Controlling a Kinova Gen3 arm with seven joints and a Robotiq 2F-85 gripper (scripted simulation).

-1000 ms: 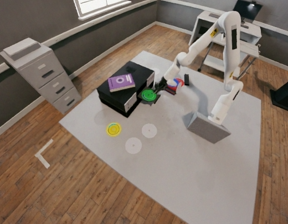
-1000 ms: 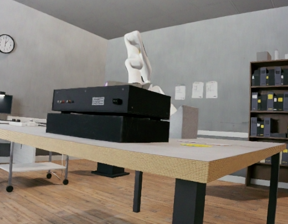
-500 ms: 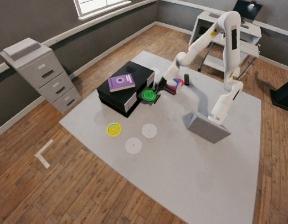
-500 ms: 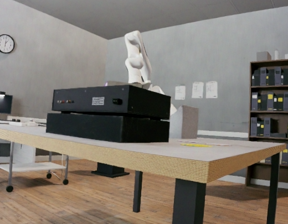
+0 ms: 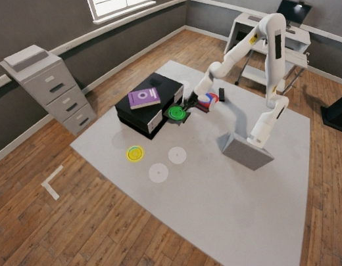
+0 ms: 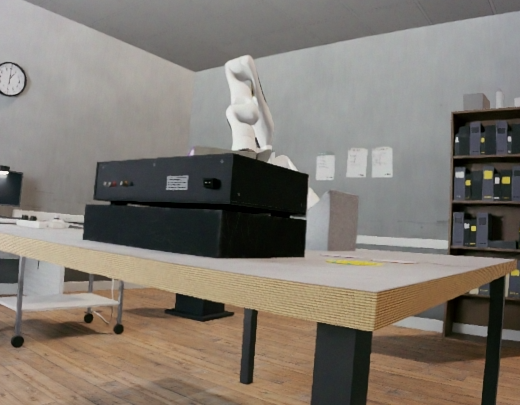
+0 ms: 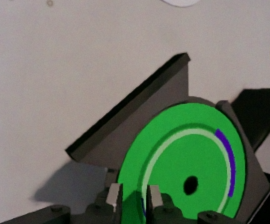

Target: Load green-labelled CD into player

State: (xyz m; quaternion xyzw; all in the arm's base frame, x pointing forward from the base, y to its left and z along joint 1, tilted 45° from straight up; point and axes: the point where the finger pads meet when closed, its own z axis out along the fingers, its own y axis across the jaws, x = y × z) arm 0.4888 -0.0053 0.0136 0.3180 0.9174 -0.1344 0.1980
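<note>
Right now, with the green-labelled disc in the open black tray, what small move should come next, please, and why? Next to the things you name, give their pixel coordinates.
I would raise the gripper (image 5: 185,108) (image 7: 134,199) slightly, then carry it outward past the tray's raised front panel (image 7: 127,106). The fingers stand apart and overlap the green-labelled disc (image 5: 172,114) (image 7: 170,175) in the wrist view, and the tray (image 5: 187,115) (image 7: 107,147) is still out, so closing probably needs a push from outside.

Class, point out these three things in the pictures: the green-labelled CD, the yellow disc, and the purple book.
Green-labelled CD (image 5: 176,114) (image 7: 167,172): top and wrist views, on its label.
Yellow disc (image 5: 135,155) (image 6: 355,262): top and exterior views, on its face.
Purple book (image 5: 135,101): top view, on its cover.
</note>
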